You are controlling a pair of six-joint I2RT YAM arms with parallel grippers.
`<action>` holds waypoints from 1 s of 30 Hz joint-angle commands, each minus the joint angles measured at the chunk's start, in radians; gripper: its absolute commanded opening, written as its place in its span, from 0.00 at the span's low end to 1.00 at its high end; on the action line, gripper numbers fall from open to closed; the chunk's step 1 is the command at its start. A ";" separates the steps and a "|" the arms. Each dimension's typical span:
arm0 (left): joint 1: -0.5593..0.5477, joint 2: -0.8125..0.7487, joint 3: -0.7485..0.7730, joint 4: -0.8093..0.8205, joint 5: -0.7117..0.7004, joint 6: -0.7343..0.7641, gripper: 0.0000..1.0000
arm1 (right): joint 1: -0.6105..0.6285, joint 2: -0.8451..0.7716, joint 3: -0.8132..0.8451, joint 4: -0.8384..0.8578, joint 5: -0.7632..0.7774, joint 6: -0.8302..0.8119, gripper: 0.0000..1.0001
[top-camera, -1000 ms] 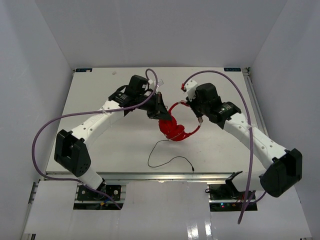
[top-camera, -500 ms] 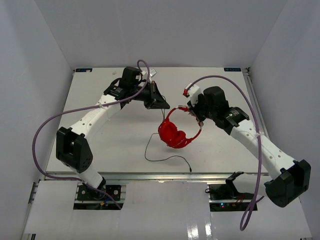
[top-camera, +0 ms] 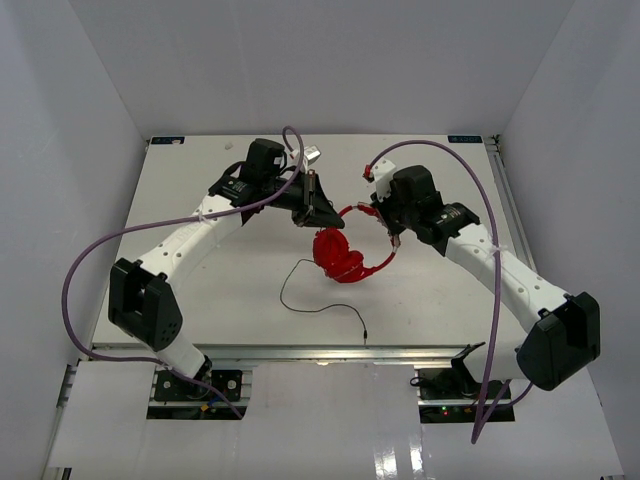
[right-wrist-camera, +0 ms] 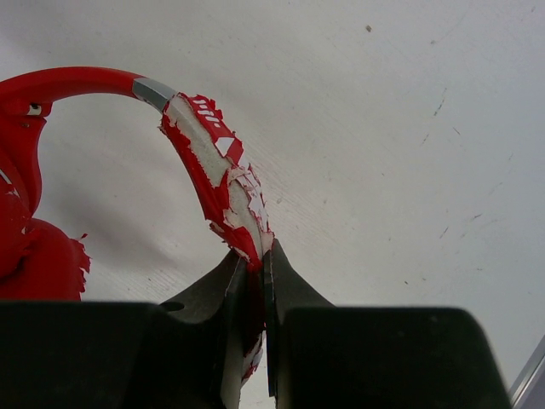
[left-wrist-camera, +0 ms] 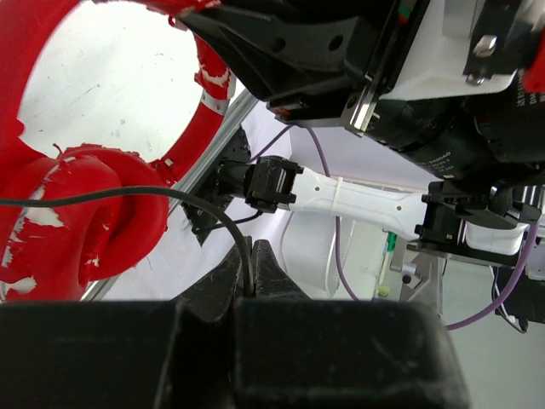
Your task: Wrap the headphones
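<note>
The red headphones (top-camera: 342, 252) hang a little above the table's middle, earcups (left-wrist-camera: 81, 213) together at the low end. My right gripper (right-wrist-camera: 253, 266) is shut on the peeling red-and-white headband (right-wrist-camera: 217, 170). My left gripper (left-wrist-camera: 249, 271) is shut on the thin dark cable (left-wrist-camera: 128, 194) close to the earcups. In the top view the left gripper (top-camera: 330, 219) sits just left of the headband, the right gripper (top-camera: 385, 222) just right of it. The loose cable (top-camera: 310, 295) trails down over the table to its plug (top-camera: 365, 339).
Purple robot cables (top-camera: 120, 240) loop over both arms. The white table (top-camera: 250, 290) has a metal rail along its near edge (top-camera: 300, 350) and white walls on three sides. The right arm's wrist fills the top of the left wrist view (left-wrist-camera: 409, 77).
The left gripper has risen a little and stayed close to the headphones. The headphones shifted slightly. The loose cable's loop moved left and its plug end moved left along the near edge.
</note>
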 commanded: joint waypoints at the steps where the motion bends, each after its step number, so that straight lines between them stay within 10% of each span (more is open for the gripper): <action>1: -0.025 -0.007 0.009 0.019 0.030 -0.009 0.06 | 0.000 0.003 0.092 0.084 0.014 0.070 0.08; 20: -0.268 0.042 0.029 0.112 -0.290 -0.079 0.13 | -0.131 0.037 0.135 0.120 -0.085 0.265 0.08; 30: -0.432 -0.162 -0.301 0.374 -0.714 0.178 0.54 | -0.178 -0.030 0.141 0.103 -0.198 0.326 0.08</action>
